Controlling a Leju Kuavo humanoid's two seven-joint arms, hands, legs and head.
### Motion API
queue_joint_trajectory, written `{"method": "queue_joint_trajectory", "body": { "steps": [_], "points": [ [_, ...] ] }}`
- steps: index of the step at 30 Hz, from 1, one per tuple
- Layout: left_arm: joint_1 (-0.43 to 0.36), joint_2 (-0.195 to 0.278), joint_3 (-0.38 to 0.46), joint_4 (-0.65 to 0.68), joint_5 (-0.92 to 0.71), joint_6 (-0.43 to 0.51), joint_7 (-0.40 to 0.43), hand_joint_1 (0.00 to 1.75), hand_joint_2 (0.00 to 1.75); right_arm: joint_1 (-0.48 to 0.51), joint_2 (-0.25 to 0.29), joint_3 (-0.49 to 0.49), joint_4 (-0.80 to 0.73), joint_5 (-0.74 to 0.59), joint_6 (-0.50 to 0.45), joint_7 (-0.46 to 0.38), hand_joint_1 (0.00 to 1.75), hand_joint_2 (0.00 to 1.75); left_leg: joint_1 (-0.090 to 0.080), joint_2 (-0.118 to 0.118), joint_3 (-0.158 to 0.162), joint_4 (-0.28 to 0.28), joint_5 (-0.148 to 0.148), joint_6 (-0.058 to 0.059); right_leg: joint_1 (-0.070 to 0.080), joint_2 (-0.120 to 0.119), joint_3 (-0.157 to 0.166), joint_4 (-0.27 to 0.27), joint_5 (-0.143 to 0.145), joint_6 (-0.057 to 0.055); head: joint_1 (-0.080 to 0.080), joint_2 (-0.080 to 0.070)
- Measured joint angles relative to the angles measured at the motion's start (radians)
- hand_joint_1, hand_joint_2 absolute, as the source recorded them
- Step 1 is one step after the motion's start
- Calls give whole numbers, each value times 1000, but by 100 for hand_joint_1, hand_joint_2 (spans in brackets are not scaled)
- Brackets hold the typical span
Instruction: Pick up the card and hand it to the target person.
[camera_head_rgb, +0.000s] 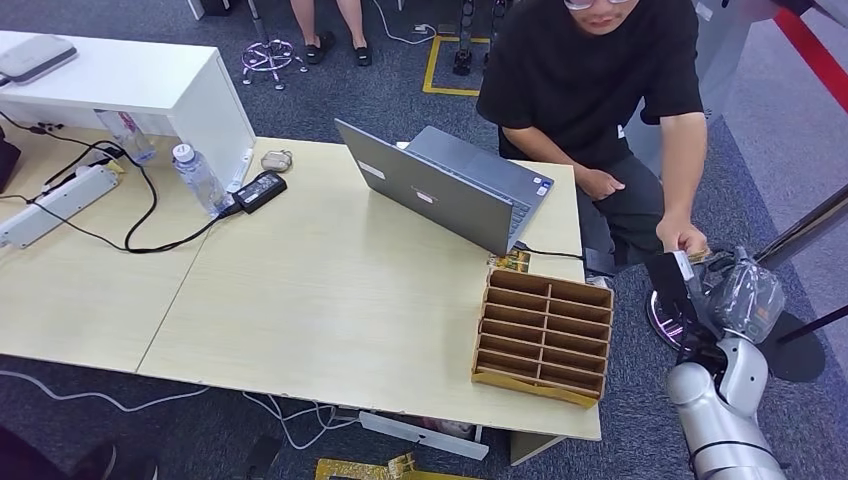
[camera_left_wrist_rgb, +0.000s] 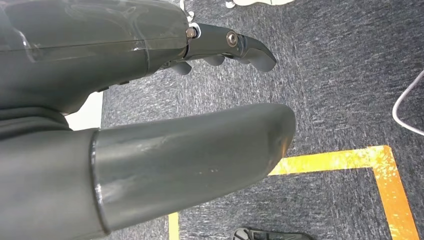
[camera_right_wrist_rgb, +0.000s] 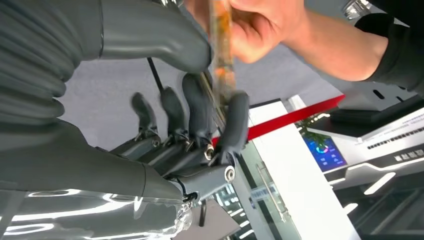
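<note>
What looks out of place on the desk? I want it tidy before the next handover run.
A water bottle stands upright near the power strip, and a second bottle stands upright too. A loose card is wedged between the laptop and the wooden organiser.

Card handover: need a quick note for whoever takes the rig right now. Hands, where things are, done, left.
Right hand: raised beside the table, pinching the card between thumb and fingers.
Left hand: hangs over the carpet, holding nothing.
Person's hand: already gripping the card's far end.
Wooden organizer: at the table's near right corner.
Done: card picked up and presented.
Left: let go once the person has it, then pull the arm back.
</note>
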Motion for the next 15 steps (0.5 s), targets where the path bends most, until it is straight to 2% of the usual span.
{"method": "queue_joint_trajectory", "body": {
  "steps": [6, 10, 15],
  "points": [
    [0, 4, -4, 0, -1, 1, 0, 0, 0, 8, -22, 40, -19, -33, -2, 20, 0, 175, 0, 0, 0, 0, 0, 0, 0, 0, 0, 0, 0, 0, 0, 0],
    [0, 5, -6, -1, -1, -2, 0, 0, 0, 50, -25, -12, -99, 70, -2, 44, 0, 175, 0, -2, -1, 0, 0, 0, 0, -2, 0, 1, -1, 0, 0, 0],
    [0, 5, -6, -1, 1, -3, -1, 0, 0, 95, -1, -99, -178, 103, -2, 3, 0, 175, 0, -2, 0, 0, 0, 0, 0, -3, 1, 0, 0, 0, 0, 0]
  ]
}}
